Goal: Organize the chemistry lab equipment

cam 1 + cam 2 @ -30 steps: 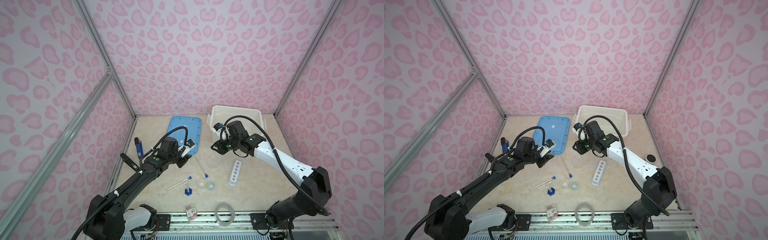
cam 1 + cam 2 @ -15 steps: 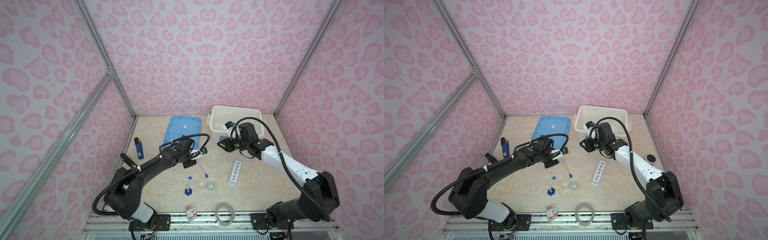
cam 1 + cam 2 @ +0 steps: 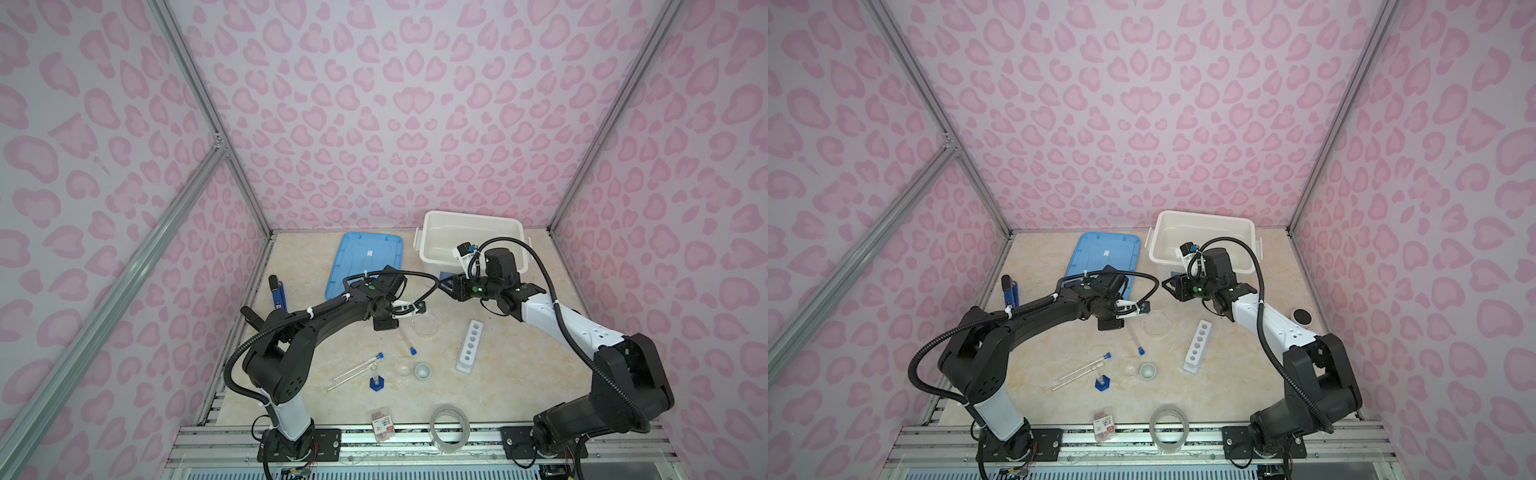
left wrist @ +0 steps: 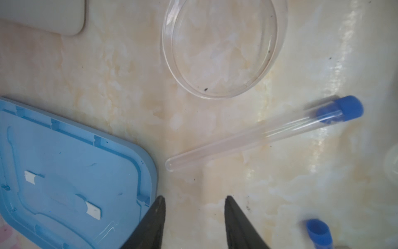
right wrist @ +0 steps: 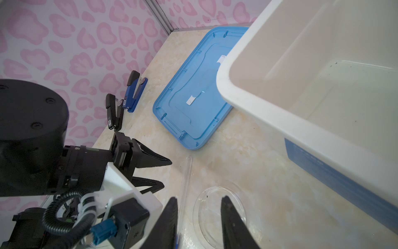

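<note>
Alignment first: with left gripper (image 4: 195,198) and right gripper (image 5: 199,198) both parted and empty, we square the left jaws across the test tube (image 4: 247,138) beside the petri dish (image 4: 221,47).

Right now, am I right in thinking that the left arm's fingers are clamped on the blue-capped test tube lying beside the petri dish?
Not quite. The fingers of the left gripper are open and hold nothing. The left wrist view shows the blue-capped test tube lying loose on the table ahead of them. It does lie beside the petri dish, as you say.
</note>
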